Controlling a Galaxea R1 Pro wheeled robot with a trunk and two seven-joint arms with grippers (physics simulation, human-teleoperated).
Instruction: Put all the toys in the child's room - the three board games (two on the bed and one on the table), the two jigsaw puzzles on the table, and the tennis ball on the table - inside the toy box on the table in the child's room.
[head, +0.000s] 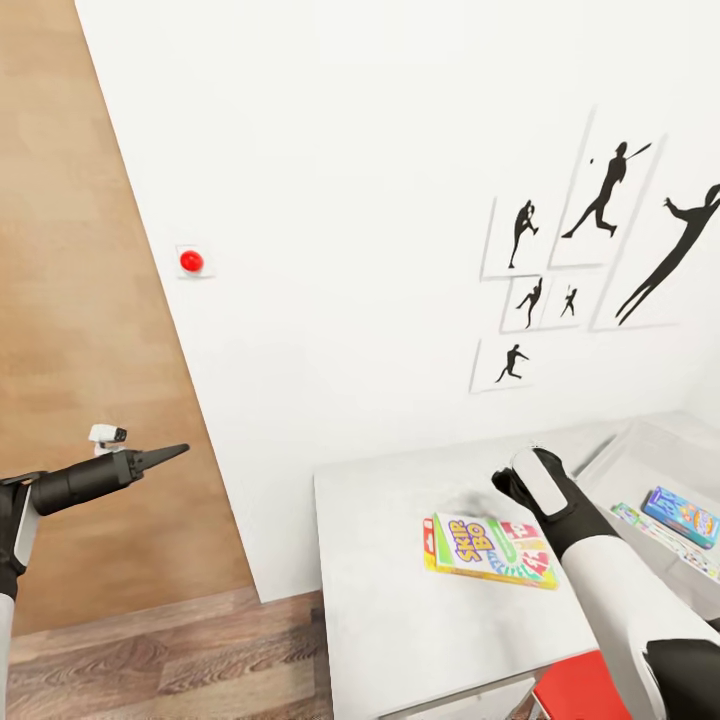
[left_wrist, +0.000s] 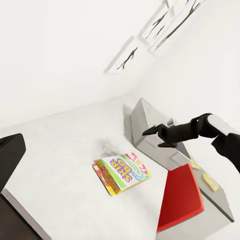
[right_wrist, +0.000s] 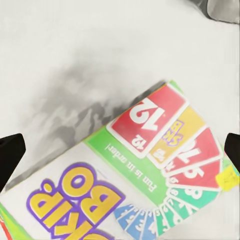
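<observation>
A yellow-green-red board game (head: 488, 548) lies flat on the pale table (head: 400, 620); it also shows as the board game (left_wrist: 121, 173) and fills much of the right wrist view (right_wrist: 145, 165). My right gripper (head: 504, 486) hovers just above its far end, open, with one dark finger (right_wrist: 11, 157) at each side and nothing between them. To the right stands the grey toy box (head: 640, 440), holding a blue board game (head: 682, 515) and a thin jigsaw puzzle sheet (head: 655, 532). My left gripper (head: 178, 451) hangs over the floor, well left of the table, open and empty.
A white wall with framed silhouette pictures (head: 590, 260) and a red button (head: 191, 262) rises behind the table. Wooden floor (head: 90, 300) lies to the left. A red object (head: 580, 690) sits at the table's near edge, below my right arm.
</observation>
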